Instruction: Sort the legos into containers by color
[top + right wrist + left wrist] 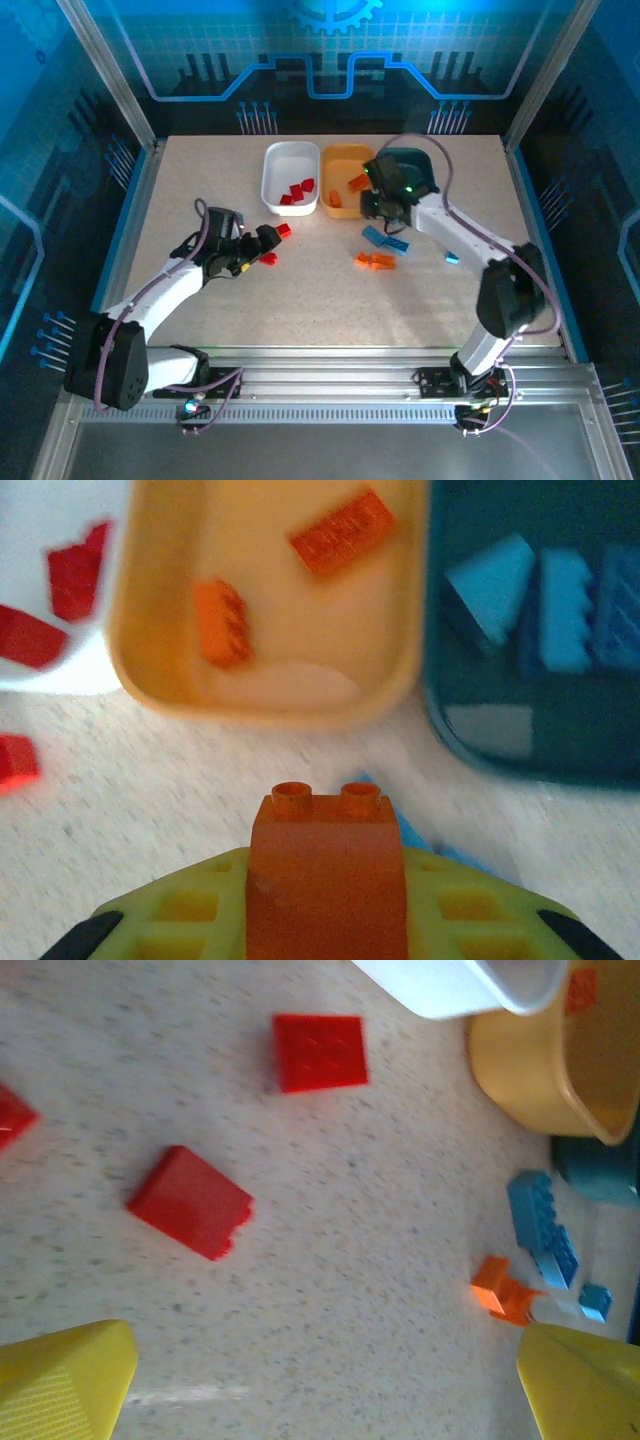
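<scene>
Where the right arm (pixel 470 240) reaches in toward the tubs, its jaws are clenched on an orange brick (pixel 328 875), studs pointing away from the wrist, held just short of the near wall of the yellow-orange tub (pixel 130 630). That tub holds two orange bricks (pixel 342 532), lying apart from each other. The teal tub (pixel 600 730), directly to its right, holds several light blue bricks (pixel 565 610). The white tub (pixel 270 185), on its left, holds red bricks (pixel 298 192). The three tubs stand side by side in a row at the far middle of the worktop (pixel 320 290). The left arm (pixel 170 285) has its jaws released, the yellow fingers (pixel 60 1380) spread wide above the worktop with nothing between them. Two loose red bricks (pixel 190 1202) lie just ahead of those fingers, and a third shows partly at the frame edge. Near the middle of the worktop lie loose blue bricks (pixel 385 242) and an orange piece (pixel 375 261), close together. One single blue brick (pixel 452 258) lies apart, to their right.
</scene>
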Action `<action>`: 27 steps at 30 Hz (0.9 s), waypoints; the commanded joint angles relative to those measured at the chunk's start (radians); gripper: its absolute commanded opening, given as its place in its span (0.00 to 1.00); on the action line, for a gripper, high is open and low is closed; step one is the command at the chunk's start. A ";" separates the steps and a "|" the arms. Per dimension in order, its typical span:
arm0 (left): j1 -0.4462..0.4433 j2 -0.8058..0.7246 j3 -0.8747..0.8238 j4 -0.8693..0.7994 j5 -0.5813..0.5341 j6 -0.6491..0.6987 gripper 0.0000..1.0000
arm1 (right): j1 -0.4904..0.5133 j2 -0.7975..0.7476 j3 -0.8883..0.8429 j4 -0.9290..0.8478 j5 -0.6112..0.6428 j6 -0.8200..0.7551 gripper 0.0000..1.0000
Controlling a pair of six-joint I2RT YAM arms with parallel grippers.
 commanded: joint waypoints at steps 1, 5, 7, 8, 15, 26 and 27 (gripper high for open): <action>0.014 -0.047 -0.032 -0.090 -0.020 0.003 0.99 | 0.006 0.170 0.128 0.023 0.025 -0.067 0.27; 0.021 -0.072 -0.034 -0.125 -0.017 0.016 0.99 | 0.006 0.367 0.354 -0.038 0.024 -0.107 0.27; 0.022 -0.079 -0.030 -0.139 -0.014 0.024 0.99 | 0.005 0.441 0.441 -0.059 0.019 -0.121 0.27; 0.022 -0.083 -0.028 -0.144 -0.015 0.027 0.99 | 0.004 0.465 0.467 -0.065 0.015 -0.124 0.27; 0.022 -0.058 -0.031 -0.128 0.009 0.037 0.99 | -0.010 0.576 0.601 -0.120 0.016 -0.144 0.39; 0.015 0.069 0.003 -0.059 0.004 -0.163 0.99 | 0.025 0.405 0.485 -0.074 0.018 -0.121 0.59; 0.012 0.084 0.006 -0.050 0.005 -0.210 0.98 | 0.034 0.364 0.433 -0.051 0.019 -0.105 0.59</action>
